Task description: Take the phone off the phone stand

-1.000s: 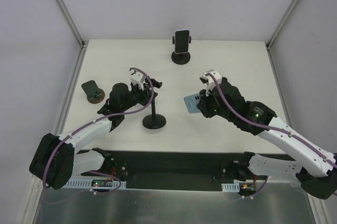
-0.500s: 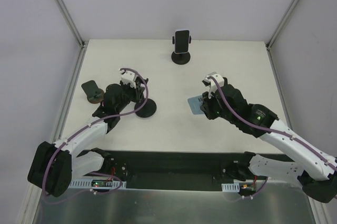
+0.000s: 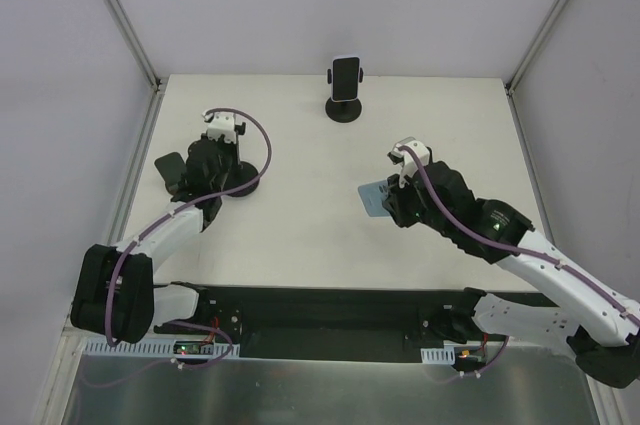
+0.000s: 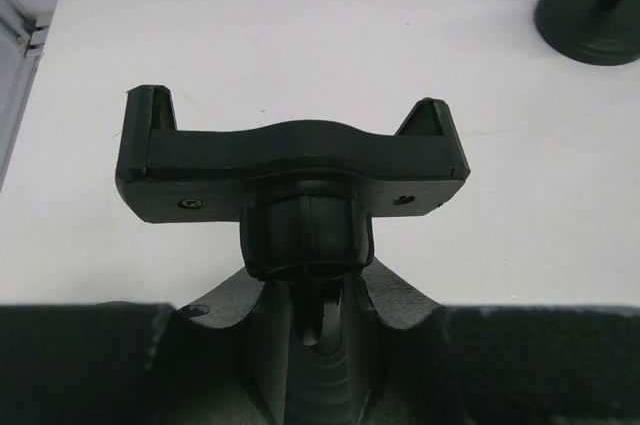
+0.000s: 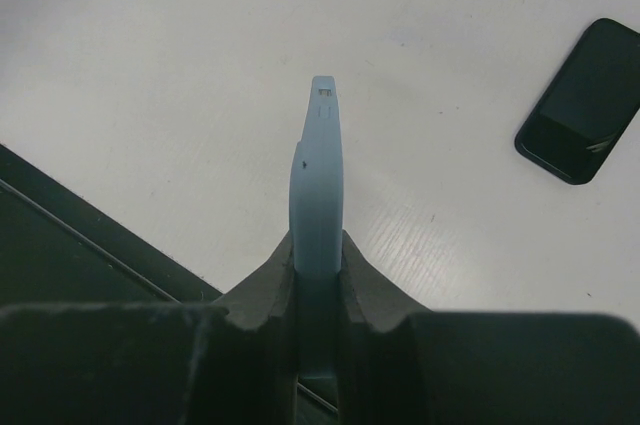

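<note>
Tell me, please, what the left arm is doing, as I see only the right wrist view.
Observer: The left gripper is shut on a black phone stand, just below its clamp.
Operator: Is a phone in that clamp?
Observer: No, the clamp is empty.
Operator: Is any phone mounted elsewhere?
Observer: Yes, a second stand at the table's far edge holds a phone upright.
</note>
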Tool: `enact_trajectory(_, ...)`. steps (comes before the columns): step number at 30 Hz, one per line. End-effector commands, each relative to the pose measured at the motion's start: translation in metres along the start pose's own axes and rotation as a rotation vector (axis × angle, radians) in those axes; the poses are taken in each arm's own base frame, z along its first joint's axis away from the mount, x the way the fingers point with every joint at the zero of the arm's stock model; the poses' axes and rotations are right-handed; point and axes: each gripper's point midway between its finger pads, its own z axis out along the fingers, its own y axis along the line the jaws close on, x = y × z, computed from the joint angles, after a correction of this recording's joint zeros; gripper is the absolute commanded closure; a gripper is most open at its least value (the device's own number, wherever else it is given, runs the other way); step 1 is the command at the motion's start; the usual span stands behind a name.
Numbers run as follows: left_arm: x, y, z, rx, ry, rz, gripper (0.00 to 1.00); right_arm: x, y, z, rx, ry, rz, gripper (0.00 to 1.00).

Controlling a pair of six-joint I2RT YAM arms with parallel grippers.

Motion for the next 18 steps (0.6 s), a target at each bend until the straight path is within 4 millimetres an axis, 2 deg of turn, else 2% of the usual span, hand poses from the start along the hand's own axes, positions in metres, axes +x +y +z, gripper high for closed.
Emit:
enact_trajectory(1,-0.052,0.028,0.011,-0.070,-0.172,-0.038,1.00,-0.020,-0.003,-0.007,-0.001,-0.094,0.010,0.99)
enact_trajectory(6,-0.045,0.038,0.018,-0.058,-0.155,-0.068,1.00,-0.018,-0.001,-0.003,-0.004,-0.080,0.004,0.99)
enact_trajectory(12,-0.030,0.043,0.025,-0.066,-0.121,-0.055,0.92,-0.015,-0.001,-0.002,-0.006,-0.074,0.002,0.99)
enact_trajectory(18,-0.029,0.056,0.022,-0.102,-0.122,-0.059,0.87,-0.011,-0.004,0.000,0.002,-0.066,0.001,0.99)
